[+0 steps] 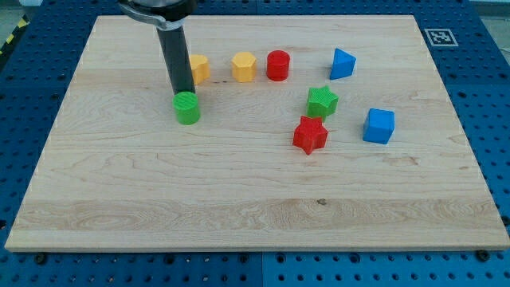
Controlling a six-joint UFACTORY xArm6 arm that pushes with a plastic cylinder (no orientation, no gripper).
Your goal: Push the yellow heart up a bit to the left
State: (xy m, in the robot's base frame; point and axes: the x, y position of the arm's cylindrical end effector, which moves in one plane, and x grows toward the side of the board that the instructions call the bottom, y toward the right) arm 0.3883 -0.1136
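Note:
The yellow heart (198, 68) lies in the upper left part of the wooden board (119, 183), partly hidden behind my rod. My tip (182, 91) stands just below and left of the heart, right at the top edge of a green cylinder (187, 108). I cannot tell whether the tip touches either block.
A yellow hexagon (244, 66) and a red cylinder (277, 64) sit in a row to the right of the heart. Farther right is a blue wedge-shaped block (342, 63). A green star (322, 101), a red star (310, 134) and a blue cube (379, 125) lie at centre right.

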